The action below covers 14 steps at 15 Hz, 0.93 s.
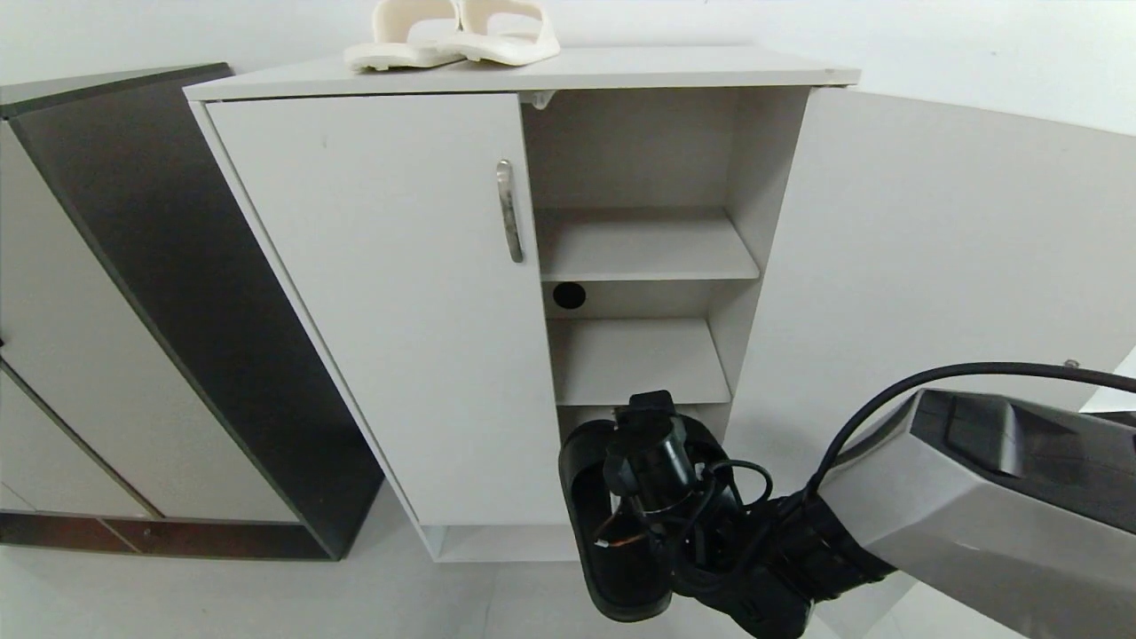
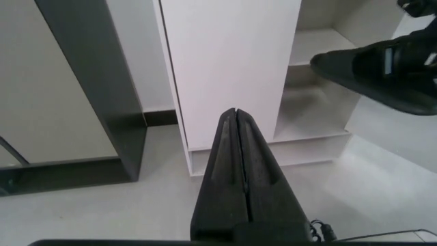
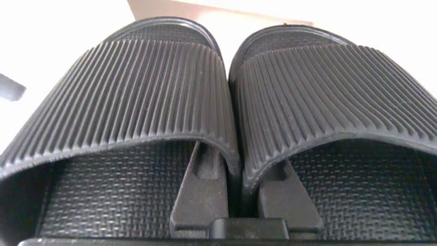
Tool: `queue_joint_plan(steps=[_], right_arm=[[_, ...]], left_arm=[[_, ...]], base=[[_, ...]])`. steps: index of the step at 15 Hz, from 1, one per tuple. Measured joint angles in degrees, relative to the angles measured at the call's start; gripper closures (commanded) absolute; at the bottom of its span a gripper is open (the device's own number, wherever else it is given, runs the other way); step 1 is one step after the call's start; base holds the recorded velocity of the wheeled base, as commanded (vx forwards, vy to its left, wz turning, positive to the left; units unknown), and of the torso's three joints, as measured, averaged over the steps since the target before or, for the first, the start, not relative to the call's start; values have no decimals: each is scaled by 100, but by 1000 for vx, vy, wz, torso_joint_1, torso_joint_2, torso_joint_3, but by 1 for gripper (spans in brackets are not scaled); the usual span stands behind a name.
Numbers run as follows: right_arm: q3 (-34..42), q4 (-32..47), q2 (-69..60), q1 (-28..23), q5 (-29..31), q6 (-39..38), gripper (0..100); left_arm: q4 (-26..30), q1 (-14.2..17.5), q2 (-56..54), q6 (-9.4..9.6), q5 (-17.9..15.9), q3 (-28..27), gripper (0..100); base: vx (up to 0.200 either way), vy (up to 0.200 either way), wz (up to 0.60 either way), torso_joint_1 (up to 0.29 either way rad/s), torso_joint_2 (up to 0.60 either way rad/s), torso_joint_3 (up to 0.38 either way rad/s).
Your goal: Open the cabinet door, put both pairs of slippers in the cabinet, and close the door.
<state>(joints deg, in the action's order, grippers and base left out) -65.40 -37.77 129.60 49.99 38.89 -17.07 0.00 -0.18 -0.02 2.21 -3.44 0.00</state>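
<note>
Here I'm holding the black slippers low before the cabinet's open right half.
My right gripper has its jaws clamped on the pair's touching inner walls, one finger in each slipper, just near of the lower shelf. The cream slippers lie on the cabinet top. My left gripper, jaws pressed together, faces the closed left door.
</note>
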Motion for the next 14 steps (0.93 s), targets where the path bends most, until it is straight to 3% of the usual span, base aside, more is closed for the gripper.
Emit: queue_joint_plan(steps=[6, 10, 14], right_arm=[[-204, -997, 336, -44, 510, 396, 100], [105, -2581, 334, -166, 703, 1418, 100], [258, -2855, 428, -302, 720, 1409, 100]], left_arm=[[0, 0, 2, 9, 0, 0, 100], [0, 0, 2, 9, 0, 0, 100], [0, 0, 2, 2, 0, 0, 100]], base=[[0, 0, 0, 2, 3, -121], [0, 0, 0, 0, 0, 0], [0, 0, 0, 0, 0, 0]])
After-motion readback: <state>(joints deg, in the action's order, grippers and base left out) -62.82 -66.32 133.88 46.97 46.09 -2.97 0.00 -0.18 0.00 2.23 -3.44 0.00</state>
